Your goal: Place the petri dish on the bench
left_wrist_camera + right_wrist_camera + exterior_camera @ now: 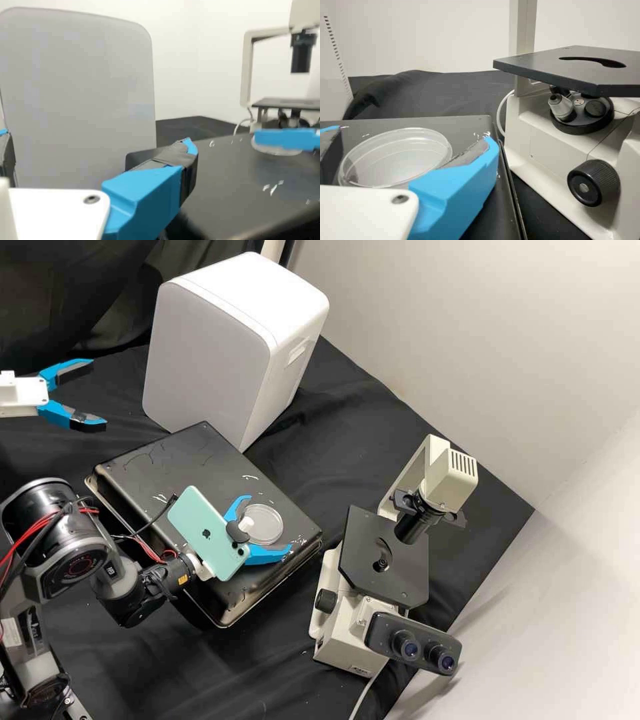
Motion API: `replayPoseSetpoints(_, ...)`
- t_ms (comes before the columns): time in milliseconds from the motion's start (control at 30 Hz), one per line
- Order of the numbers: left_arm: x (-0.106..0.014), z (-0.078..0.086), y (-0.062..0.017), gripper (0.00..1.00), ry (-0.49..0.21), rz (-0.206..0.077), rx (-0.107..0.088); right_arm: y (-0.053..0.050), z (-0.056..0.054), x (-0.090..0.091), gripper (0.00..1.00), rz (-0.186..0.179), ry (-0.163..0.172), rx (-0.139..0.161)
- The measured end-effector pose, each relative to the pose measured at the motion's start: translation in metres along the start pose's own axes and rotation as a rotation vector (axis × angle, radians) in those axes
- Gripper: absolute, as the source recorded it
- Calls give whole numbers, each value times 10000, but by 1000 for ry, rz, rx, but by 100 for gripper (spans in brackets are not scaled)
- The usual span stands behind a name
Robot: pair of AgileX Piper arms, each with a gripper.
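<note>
1. Closest in, the dark grey right arm (pixel 60 540) carries the right end effector (pixel 269 525), which is open with its blue fingers spread to either side of the petri dish (pixel 262 525).
2. Between those fingers, the clear petri dish lies flat on a glossy black box (pixel 193 467) that stands on the counter (pixel 347 427); finger contact with its rim cannot be made out.
3. Just past the fingertips stands a white microscope (pixel 347 633).
4. Well apart from the dish, the left end effector (pixel 93 392) hovers open and unloaded, facing a white cabinet (pixel 233 340).
</note>
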Motion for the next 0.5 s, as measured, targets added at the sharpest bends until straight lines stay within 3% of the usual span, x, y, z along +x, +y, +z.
replayPoseSetpoints(100,-7,6,23,100,-6,15,-20,-5,-17,-7,100,2,4,-9)
replayPoseSetpoints(333,-7,12,25,100,-13,17,-20,1,-99,-86,100,31,18,-32)
replayPoseSetpoints(500,-7,12,25,100,-13,17,-20,31,-109,-164,100,65,6,-17)
